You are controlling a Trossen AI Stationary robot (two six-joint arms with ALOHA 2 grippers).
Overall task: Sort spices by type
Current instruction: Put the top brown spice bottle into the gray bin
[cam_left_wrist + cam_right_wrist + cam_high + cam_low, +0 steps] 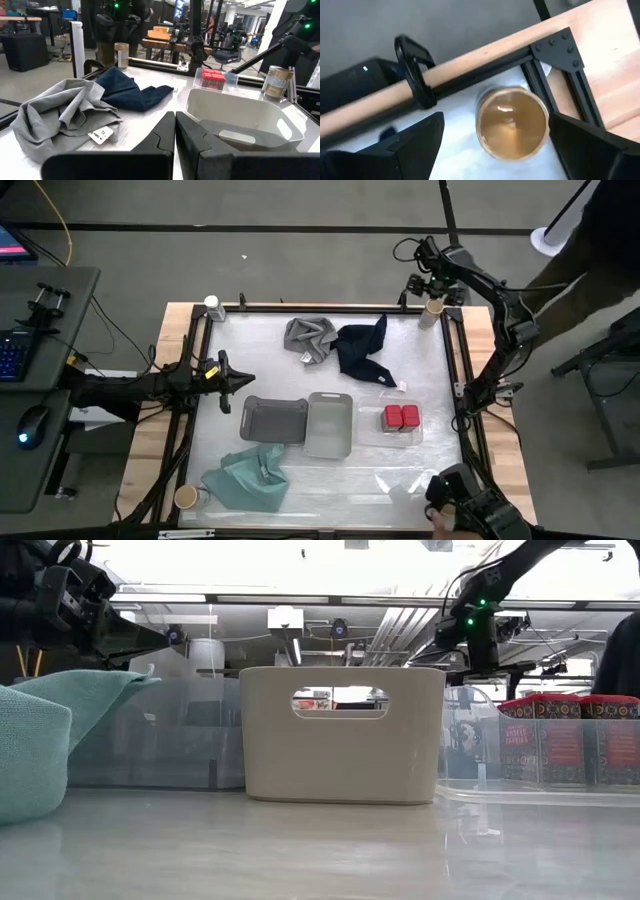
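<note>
right pincer (490, 137): over the far right corner of the surface (330, 480), well beyond the clear tray (372, 430); fingers spread wide on either side of a tan-topped jar (512, 131), not touching it as far as the wrist view shows.
left pincer (175, 135): fingers pressed together, holding nothing, at the surface's left edge, well left of the clear tray.
red jars (401, 418): two, side by side inside the clear tray.
second tan-topped jar (186, 498): near left corner, far across from the clear tray, just beside the teal cloth (247, 476).
white-capped jar (212, 306): far left corner, on the frame.
grey trays: a pale one (329, 424) touching the clear tray's left side, a darker one (273, 420) left of that.
cloths: grey cloth (309, 337) and navy cloth (361, 348) lie beyond the clear tray, between it and the far rail.
in the way: black frame rail and corner bracket (560, 47) close beside the jar under the right pincer.
</note>
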